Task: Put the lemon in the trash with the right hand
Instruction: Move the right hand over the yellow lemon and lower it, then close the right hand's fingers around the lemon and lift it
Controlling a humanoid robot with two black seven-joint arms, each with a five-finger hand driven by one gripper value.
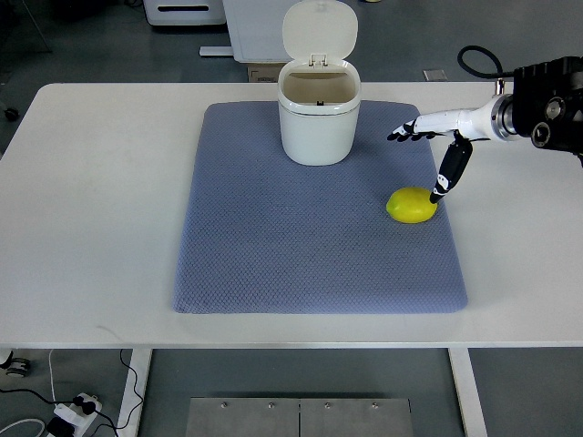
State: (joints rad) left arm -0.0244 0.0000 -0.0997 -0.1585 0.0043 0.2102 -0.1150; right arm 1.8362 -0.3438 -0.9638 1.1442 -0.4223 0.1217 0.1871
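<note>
White and wide, the surface (100, 218) carries a blue-grey mat (301, 246) in its middle, and you have bare tabletop on all sides of that mat, most of it to the left and right. At the far end of the mat stands your trash bin (318, 123), white, upright, its lid (320, 29) tipped back so the mouth is open to you from above. Nothing stands between the bin and the mat's right edge. Your right hand (435, 137) comes in from the picture's right, over the mat's far right corner, with its fingers (406, 133) spread apart and holding nothing; they point left toward the bin. One digit (452, 168) hangs down on its own, and its tip sits just at the far right side of the lemon (412, 205); you cannot tell if it touches. That lemon lies on the mat close to its right edge, nearer you than the bin and well apart from it.
</note>
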